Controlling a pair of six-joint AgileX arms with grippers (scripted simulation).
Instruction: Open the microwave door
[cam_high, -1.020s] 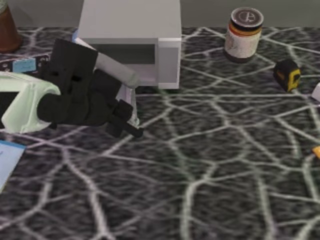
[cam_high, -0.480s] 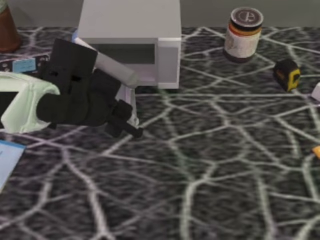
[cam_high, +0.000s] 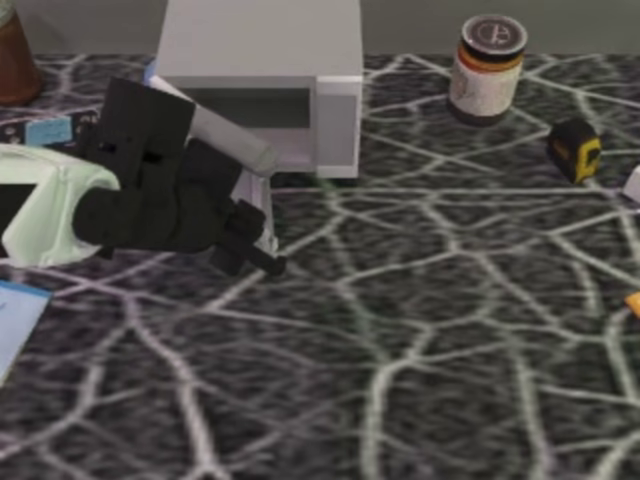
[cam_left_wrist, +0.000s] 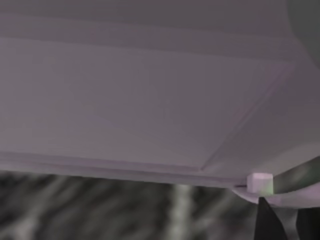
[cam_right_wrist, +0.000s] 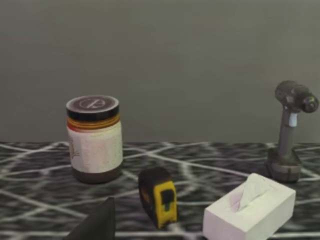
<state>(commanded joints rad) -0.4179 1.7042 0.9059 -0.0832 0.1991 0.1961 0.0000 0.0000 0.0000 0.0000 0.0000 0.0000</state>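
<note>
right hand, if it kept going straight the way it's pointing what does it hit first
Probably the yellow tape measure: in the right wrist view it sits almost dead ahead and closest. The jar stands farther back to one side, the tissue box to the other. Depth is unclear, so the hand might pass just beside it.

Dark veined tabletop (cam_high: 450, 330), grey wall (cam_right_wrist: 165, 55)

Left arm (cam_high: 150, 195): matte black, blocky housings with a flat rectangular black plate on its far side, and a pale mint-green rounded shell segment (cam_high: 45, 215) at the table's left edge. Left gripper (cam_high: 262, 255): black, narrow, two thin dark fingers. Right arm: only one dark, pointed fingertip (cam_right_wrist: 97, 222) shows, in the right wrist view.
</note>
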